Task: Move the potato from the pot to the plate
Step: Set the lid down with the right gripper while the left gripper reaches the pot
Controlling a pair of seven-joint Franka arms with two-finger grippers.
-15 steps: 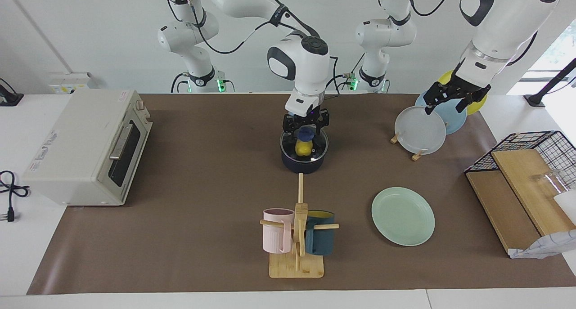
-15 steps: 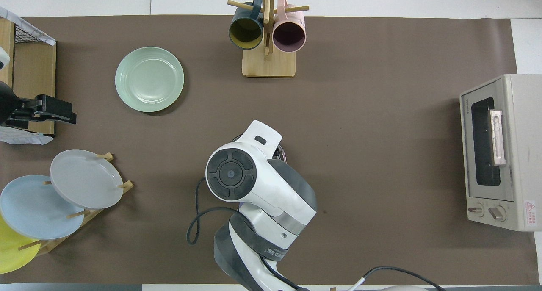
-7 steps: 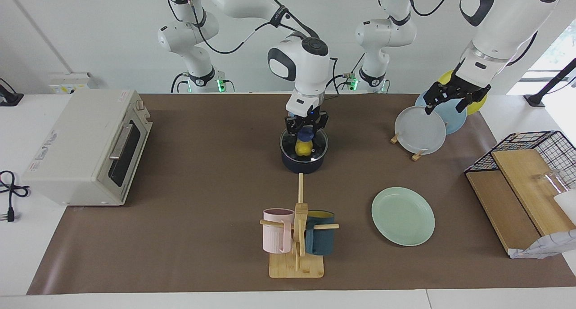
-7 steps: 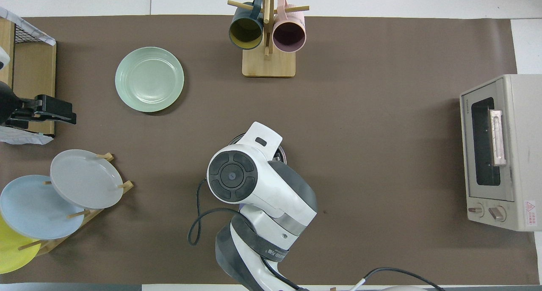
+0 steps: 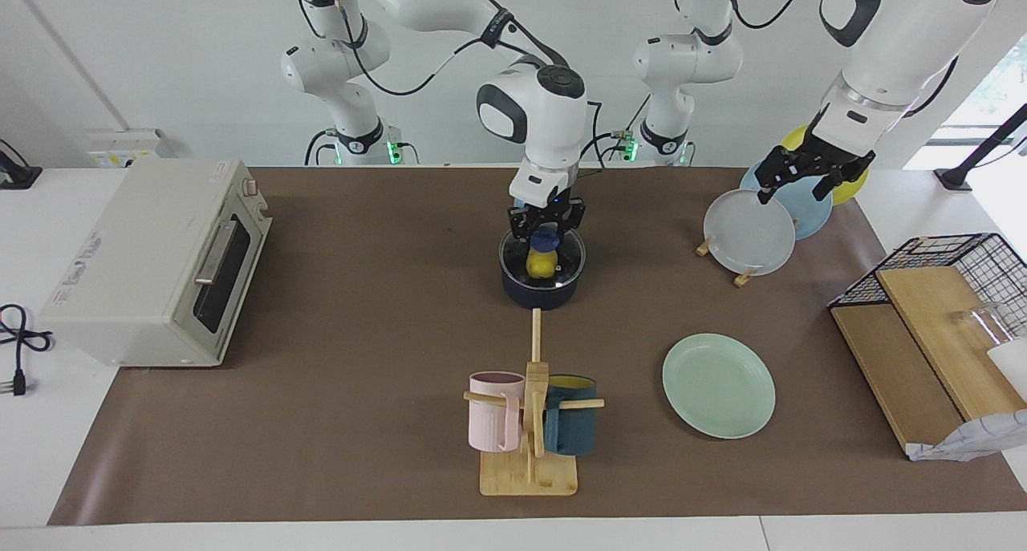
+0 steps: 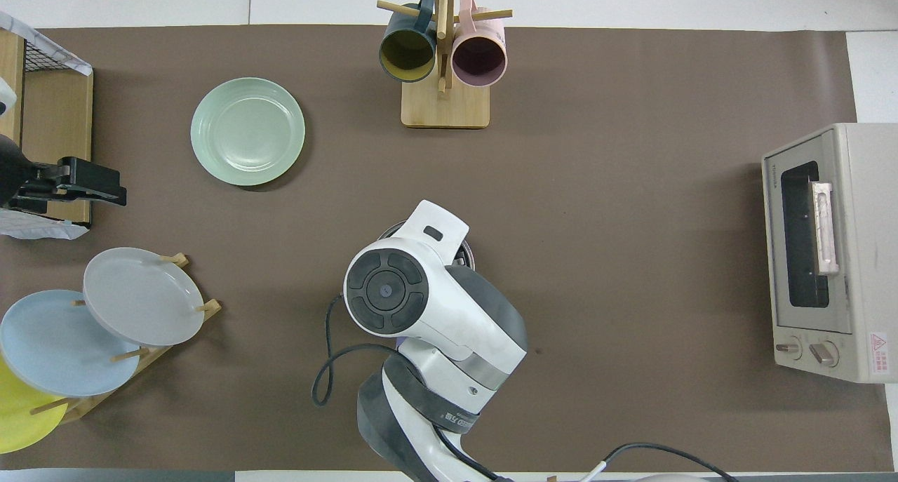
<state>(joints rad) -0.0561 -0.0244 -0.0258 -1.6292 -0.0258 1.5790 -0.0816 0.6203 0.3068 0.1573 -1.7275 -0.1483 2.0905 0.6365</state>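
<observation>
The dark navy pot (image 5: 539, 296) stands mid-table, nearer to the robots than the mug rack. A round glass lid (image 5: 571, 266) with a blue knob (image 5: 545, 237) sits on it. The yellow potato (image 5: 541, 265) shows through the glass, inside the pot. My right gripper (image 5: 545, 228) is down at the knob, which sits between its jaws. In the overhead view the right arm covers the pot except a sliver of rim (image 6: 464, 252). The pot's handle is hidden. The mint-green plate (image 5: 718, 385) lies empty toward the left arm's end, also in the overhead view (image 6: 248, 131). My left gripper (image 5: 812, 180) waits open over the plate rack.
A toaster oven (image 5: 152, 262) stands at the right arm's end. A wooden mug rack (image 5: 529, 431) holds a pink and a teal mug. A plate rack holds a greyish-white plate (image 5: 748, 232), a light blue one and a yellow one. A wire basket and wooden boards (image 5: 923, 326) lie at the left arm's end.
The right arm has shifted very slightly at the lid's knob. The lid stays on the pot. The left arm has not moved.
</observation>
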